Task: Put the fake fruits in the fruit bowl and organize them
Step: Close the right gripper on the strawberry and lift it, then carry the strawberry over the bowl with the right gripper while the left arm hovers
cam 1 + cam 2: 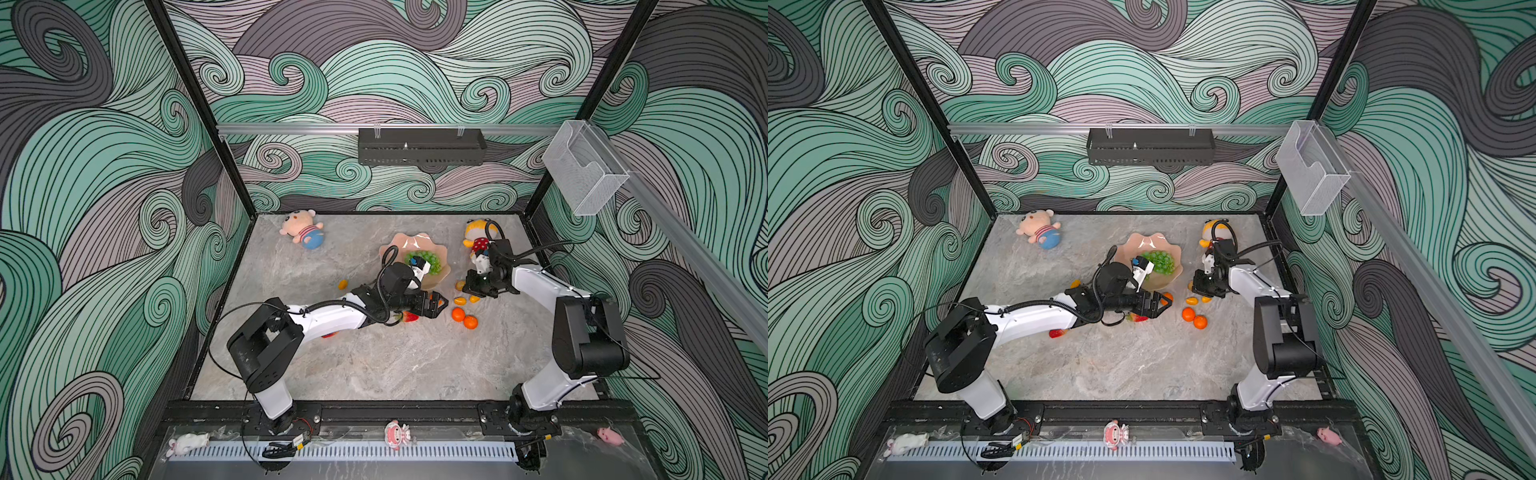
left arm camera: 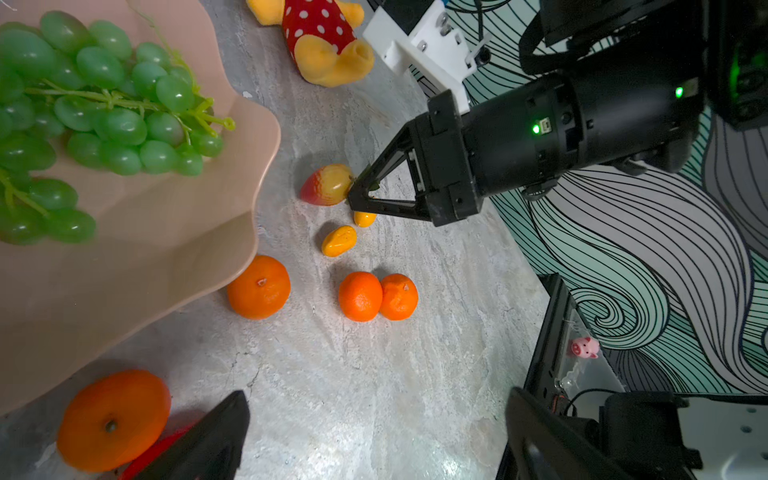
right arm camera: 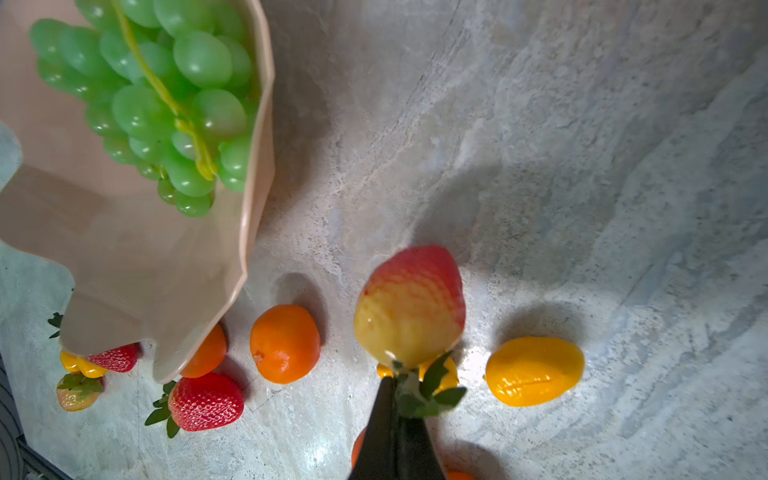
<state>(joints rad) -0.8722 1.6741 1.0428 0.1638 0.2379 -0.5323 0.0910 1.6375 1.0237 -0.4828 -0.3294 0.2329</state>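
My right gripper [image 3: 400,388] is shut on the green leaves of a yellow-and-red strawberry [image 3: 409,307], low over the table just right of the fruit bowl [image 1: 415,243]; in the left wrist view this gripper [image 2: 353,195] pinches the strawberry [image 2: 326,185]. The pink scalloped bowl [image 2: 166,249] holds the green grape bunch [image 2: 104,112]. My left gripper [image 2: 374,449] is open and holds nothing, in front of the bowl, with a tangerine [image 2: 112,419] beside one finger [image 2: 216,440]. Two tangerines [image 1: 464,318] and two kumquats [image 1: 459,300] lie close together on the table.
Another tangerine [image 2: 258,286] touches the bowl's edge. Red strawberries [image 3: 205,401] lie by the bowl's front, partly under my left arm. A lone kumquat [image 1: 342,284] sits left of the bowl. Plush dolls lie at back left [image 1: 302,228] and back right [image 1: 478,239].
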